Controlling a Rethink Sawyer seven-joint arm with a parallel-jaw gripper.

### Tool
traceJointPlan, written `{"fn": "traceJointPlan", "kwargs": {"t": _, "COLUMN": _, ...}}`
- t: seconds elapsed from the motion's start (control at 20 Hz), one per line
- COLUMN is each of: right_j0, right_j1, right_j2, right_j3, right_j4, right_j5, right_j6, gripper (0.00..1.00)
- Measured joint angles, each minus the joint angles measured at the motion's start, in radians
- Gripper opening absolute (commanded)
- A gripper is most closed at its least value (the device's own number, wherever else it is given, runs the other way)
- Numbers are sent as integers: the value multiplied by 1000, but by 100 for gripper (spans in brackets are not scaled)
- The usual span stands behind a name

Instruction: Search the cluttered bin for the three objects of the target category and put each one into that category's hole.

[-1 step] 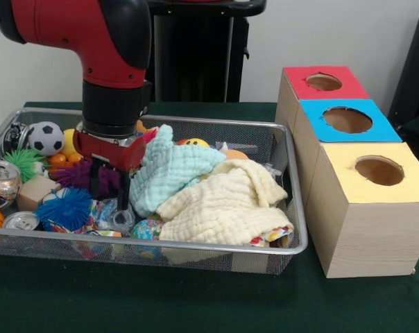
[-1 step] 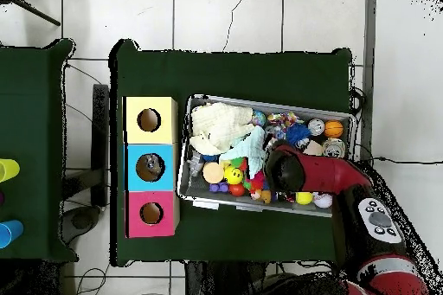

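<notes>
**Arm down in the bin, green counter, tiled floor**

Your gripper (image 1: 111, 189) hangs low at the left of the mesh bin (image 1: 195, 247), among the spiky toys; its fingers stand wide apart, gripping nothing that shows. The dark green counter (image 1: 195, 302) carries the bin and, right, three holed boxes (image 1: 348, 121). White floor tiles (image 2: 225, 15) surround it.

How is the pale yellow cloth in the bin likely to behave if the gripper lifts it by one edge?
The pale yellow cloth lies in soft crumpled folds, so it would probably hang limp rather than hold its shape. It looks light for its bulk. Because it overlaps the light blue cloth and covers small toys in the wire bin, lifting it may well drag or uncover them.
</notes>
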Motion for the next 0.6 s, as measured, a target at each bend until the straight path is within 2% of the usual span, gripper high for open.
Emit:
{"fn": "traceJointPlan", "kwargs": {"t": 0.55, "right_j0": 1, "right_j1": 0, "right_j2": 0, "right_j3": -7, "right_j4": 8, "right_j5": 6, "right_j6": 0, "gripper": 100}}
{"fn": "traceJointPlan", "kwargs": {"t": 0.6, "right_j0": 2, "right_j1": 0, "right_j2": 0, "right_j3": -12, "right_j4": 9, "right_j5": 10, "right_j6": 0, "gripper": 0}}
